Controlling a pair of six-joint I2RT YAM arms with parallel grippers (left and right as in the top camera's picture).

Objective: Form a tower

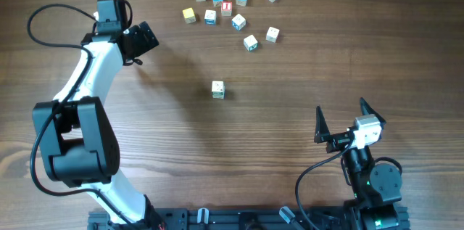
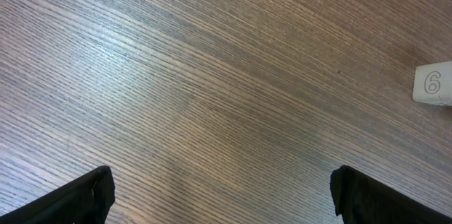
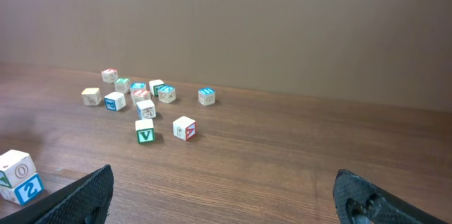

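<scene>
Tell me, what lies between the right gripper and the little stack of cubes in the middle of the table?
Nothing. In the overhead view, only bare wooden table separates the open right gripper from the tower.

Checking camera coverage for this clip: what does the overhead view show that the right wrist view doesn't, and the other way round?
Only overhead: the left arm and left gripper. Only right wrist: the tower from the side, two cubes stacked, and the wall behind. Both: the tower, the loose cubes beyond it, the open right gripper, the wooden table.
</scene>
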